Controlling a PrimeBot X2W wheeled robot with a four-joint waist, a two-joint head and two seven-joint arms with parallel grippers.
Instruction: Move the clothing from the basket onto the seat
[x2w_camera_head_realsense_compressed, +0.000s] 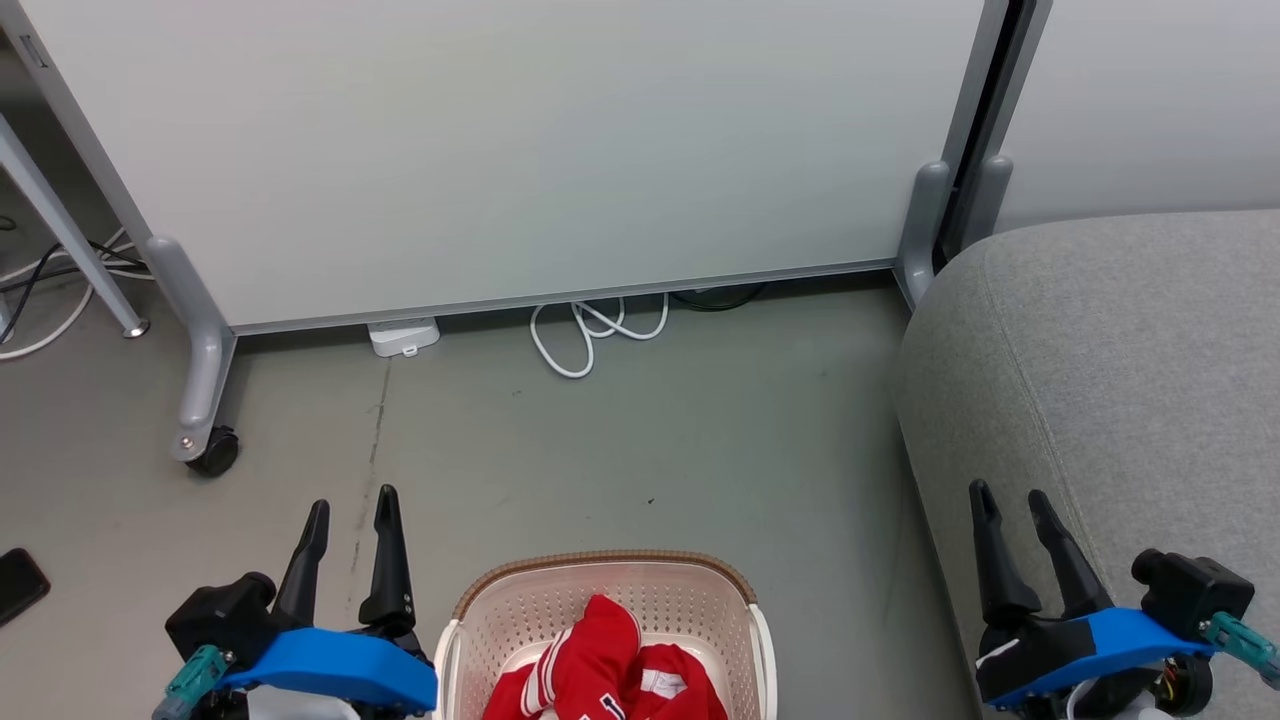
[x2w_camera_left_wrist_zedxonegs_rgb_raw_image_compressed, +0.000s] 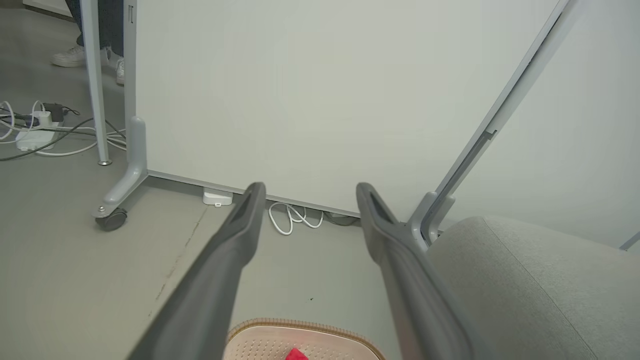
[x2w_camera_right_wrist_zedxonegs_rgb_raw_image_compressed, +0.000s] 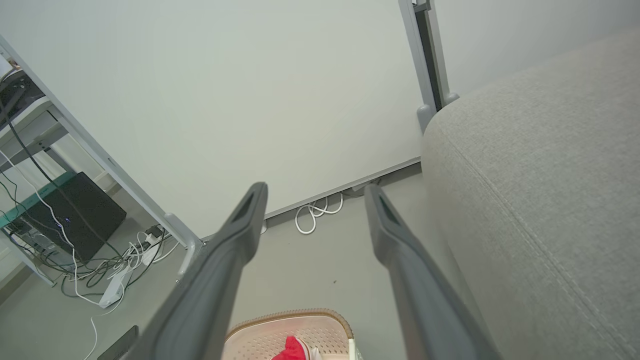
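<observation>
Head view showed grey floor (x2w_camera_head_realsense_compressed: 700, 440) across mid-frame, a pale wheeled partition (x2w_camera_head_realsense_compressed: 500, 150) along the top, and a white cable (x2w_camera_head_realsense_compressed: 590, 340) looped at its foot. The basket (x2w_camera_head_realsense_compressed: 600, 558) sat on the floor at bottom centre, the clothing (x2w_camera_head_realsense_compressed: 600, 655) bunched inside. The seat (x2w_camera_head_realsense_compressed: 1120, 350) filled the right side. At lower left the left gripper (x2w_camera_head_realsense_compressed: 352, 500) and at lower right the right gripper (x2w_camera_head_realsense_compressed: 1008, 495) had fingers apart, empty.

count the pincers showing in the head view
2. The left pincer is at the lower left, beside the basket; the right pincer is at the lower right, by the seat. Both stand open and empty.
</observation>
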